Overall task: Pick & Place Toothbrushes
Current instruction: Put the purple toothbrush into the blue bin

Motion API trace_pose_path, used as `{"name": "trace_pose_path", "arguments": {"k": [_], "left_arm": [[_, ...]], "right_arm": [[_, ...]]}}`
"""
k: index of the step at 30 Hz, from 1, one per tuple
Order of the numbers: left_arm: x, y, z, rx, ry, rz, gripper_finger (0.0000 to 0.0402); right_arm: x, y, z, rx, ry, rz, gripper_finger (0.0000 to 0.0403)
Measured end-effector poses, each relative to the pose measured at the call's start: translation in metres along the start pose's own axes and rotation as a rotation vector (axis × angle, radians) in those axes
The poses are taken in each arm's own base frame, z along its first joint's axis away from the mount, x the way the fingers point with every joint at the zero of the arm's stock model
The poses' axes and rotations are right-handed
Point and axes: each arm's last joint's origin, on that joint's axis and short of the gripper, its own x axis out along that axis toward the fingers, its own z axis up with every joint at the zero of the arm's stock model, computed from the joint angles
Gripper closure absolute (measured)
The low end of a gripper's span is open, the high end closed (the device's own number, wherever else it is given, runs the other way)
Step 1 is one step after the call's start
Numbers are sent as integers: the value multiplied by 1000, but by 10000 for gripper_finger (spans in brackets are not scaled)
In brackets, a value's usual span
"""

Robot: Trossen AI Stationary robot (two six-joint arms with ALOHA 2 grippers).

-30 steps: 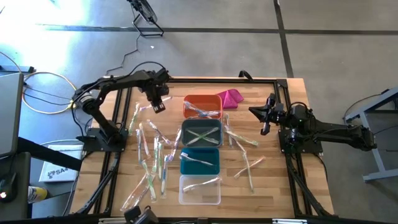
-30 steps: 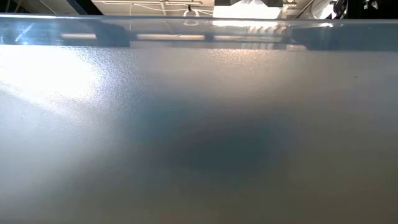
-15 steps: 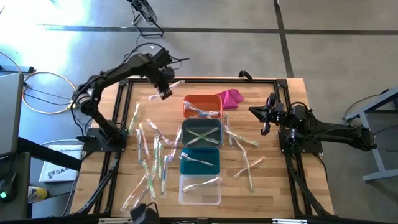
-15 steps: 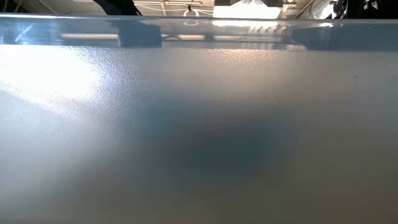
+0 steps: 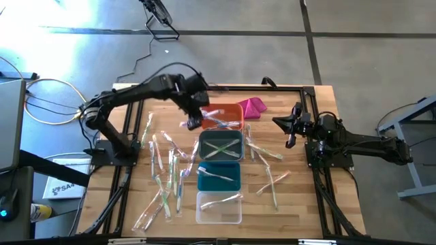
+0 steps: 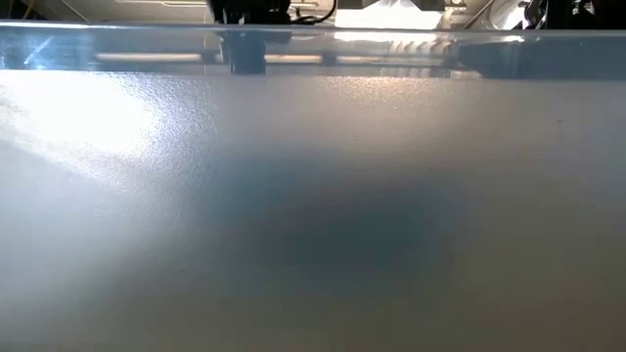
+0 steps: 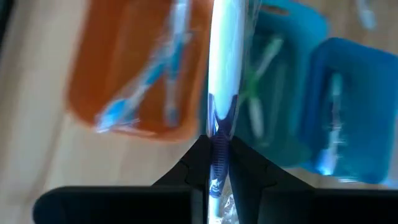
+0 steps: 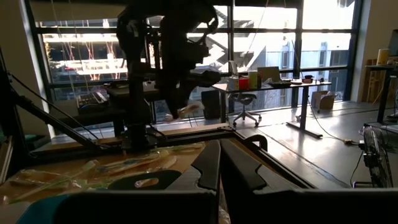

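A: Where do we have the left claw (image 5: 193,123) now?

B: We have it in the air at the near-left corner of the orange bin (image 5: 222,116), pinched on a toothbrush (image 7: 222,68) in a clear wrapper. In the left wrist view the two fingers (image 7: 194,163) meet on the stick's lower end, and the white wrapped length runs forward from the claw over the rim between the orange bin and the grey bin (image 5: 221,148).

A: And what lies past that claw?

B: Under and just ahead of it, the orange bin holds two blue brushes (image 7: 144,81). Beyond that we see the grey bin with crossed green brushes (image 5: 221,147), then the teal bin (image 5: 219,176), then the clear bin (image 5: 219,207), touching in a row. To the claw's left, well below it on the tabletop (image 5: 300,204), a loose heap of wrapped brushes (image 5: 165,177) lies scattered.

A: The right claw (image 5: 289,140)?

B: We keep it shut and empty, parked on the far side of the bins from the left claw, with more loose brushes (image 5: 267,170) between it and the bins. A magenta cloth (image 5: 253,107) lies beside the orange bin's far corner.
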Motion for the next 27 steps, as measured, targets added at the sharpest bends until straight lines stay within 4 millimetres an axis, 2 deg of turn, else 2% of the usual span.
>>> {"name": "trace_pose_path", "arguments": {"k": [10, 19, 23, 27], "left_arm": [[10, -75, 1, 28, -11, -113, 368], [10, -137, 6, 97, -166, -237, 368], [14, -159, 0, 105, -194, -250, 368], [23, -172, -7, 94, -205, -256, 368]], "right_arm": [[0, 0, 0, 0, 0, 3, 398], [0, 0, 0, 0, 0, 3, 398], [0, 0, 0, 5, 0, 4, 398], [0, 0, 0, 11, 1, 4, 398]]}}
